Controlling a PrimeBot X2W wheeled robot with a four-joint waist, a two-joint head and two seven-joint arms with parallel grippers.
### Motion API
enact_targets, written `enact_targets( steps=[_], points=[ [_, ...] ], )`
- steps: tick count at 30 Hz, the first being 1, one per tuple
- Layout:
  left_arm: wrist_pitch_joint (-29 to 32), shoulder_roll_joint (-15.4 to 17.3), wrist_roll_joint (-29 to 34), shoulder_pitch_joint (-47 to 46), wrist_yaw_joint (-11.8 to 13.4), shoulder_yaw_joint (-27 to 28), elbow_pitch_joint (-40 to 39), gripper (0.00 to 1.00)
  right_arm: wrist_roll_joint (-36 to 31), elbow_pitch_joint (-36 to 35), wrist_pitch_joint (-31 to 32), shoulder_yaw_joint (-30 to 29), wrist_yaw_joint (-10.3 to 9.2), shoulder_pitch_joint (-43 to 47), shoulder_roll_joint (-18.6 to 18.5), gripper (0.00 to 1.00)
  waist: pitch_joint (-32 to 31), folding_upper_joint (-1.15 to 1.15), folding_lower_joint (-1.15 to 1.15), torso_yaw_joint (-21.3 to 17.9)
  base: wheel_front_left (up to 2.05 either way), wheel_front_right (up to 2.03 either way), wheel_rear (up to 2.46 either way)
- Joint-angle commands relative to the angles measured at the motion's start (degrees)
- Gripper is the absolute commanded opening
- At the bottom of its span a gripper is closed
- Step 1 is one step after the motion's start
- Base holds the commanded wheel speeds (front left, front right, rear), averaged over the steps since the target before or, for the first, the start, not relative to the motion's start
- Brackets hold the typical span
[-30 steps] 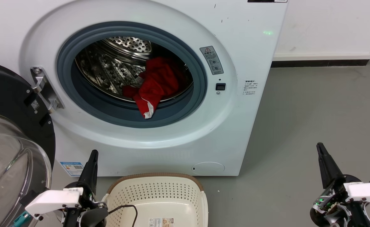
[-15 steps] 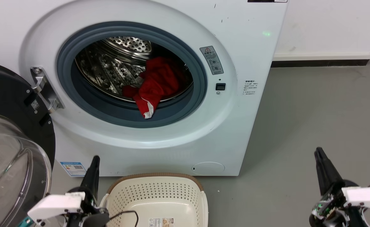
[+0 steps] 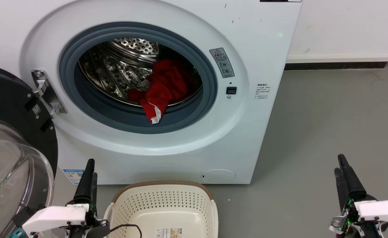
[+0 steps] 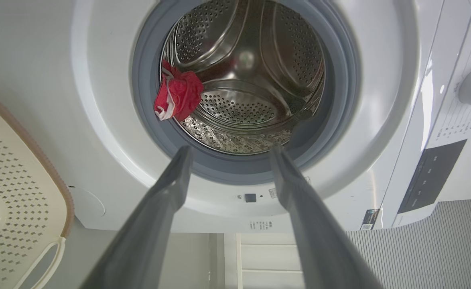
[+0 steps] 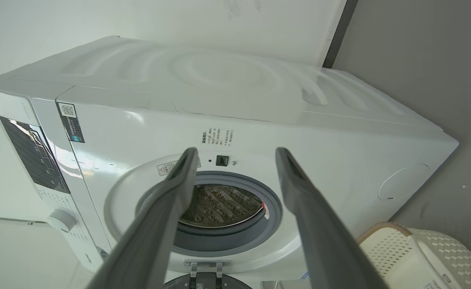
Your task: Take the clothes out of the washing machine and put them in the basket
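The clothes (image 3: 164,87) are a bright-red bundle with white trim, lying in the steel drum of the white washing machine (image 3: 260,56) and hanging over the grey seal. In the left wrist view the clothes (image 4: 178,96) lie at the drum's left edge. The cream basket (image 3: 162,183) stands on the floor in front of the machine, with only a paper label on its bottom. My left gripper (image 3: 92,168) is open beside the basket's left end, well below the drum. My right gripper (image 3: 338,162) is open over the floor, right of the machine. Both hold nothing.
The machine's dark-rimmed glass door (image 3: 12,142) is swung open at the far left, close to my left arm. Grey floor (image 3: 329,109) stretches to the right of the machine, up to a white wall with a dark skirting.
Both grippers have opened, so each now shows two fingers. The left one shifted slightly left, the right one slightly right and lower. The clothes and basket have not moved.
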Motion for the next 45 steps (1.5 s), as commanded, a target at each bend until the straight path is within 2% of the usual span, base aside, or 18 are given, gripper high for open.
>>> enact_targets(
  steps=[1, 15, 22, 34, 45],
  points=[
    [-0.68, 0.09, 2.55, -0.66, 0.26, 0.21, -1.97, 1.0, -2.99, -1.99, -0.65, -0.17, 0.0, -0.34, -0.19, 1.0, 0.03, 0.0, 0.0, 0.0, 0.0, 0.0, 0.0],
    [-4.07, 0.11, 23.1, 0.76, 4.75, -3.2, -7.71, 1.0, -25.64, -8.16, -4.05, 1.72, 0.0, 1.34, -0.21, 1.0, 0.32, 0.0, 0.0, 0.04, 0.0, 0.0, 0.0],
    [-5.6, 0.39, 31.3, 1.35, 6.7, -4.89, -9.31, 1.0, -35.23, -9.67, -5.58, 2.6, 0.0, 2.35, -0.22, 1.0, 0.39, 0.0, 0.0, 0.04, 0.0, 0.0, 0.0],
    [-7.96, 1.68, 41.08, 2.25, 9.04, -7.91, -12.31, 1.0, -45.93, -11.3, -7.95, 2.93, 0.0, 3.84, -0.23, 1.0, 0.44, 0.0, 0.0, 0.02, 0.0, 0.0, 0.0],
    [-9.71, 2.0, 47.85, 3.0, 9.95, -9.1, -13.77, 1.0, -53.71, -13.07, -9.73, 3.16, 0.0, 4.87, -0.23, 1.0, 0.49, 0.0, 0.0, 0.01, 0.0, 0.0, 0.0]
  ],
)
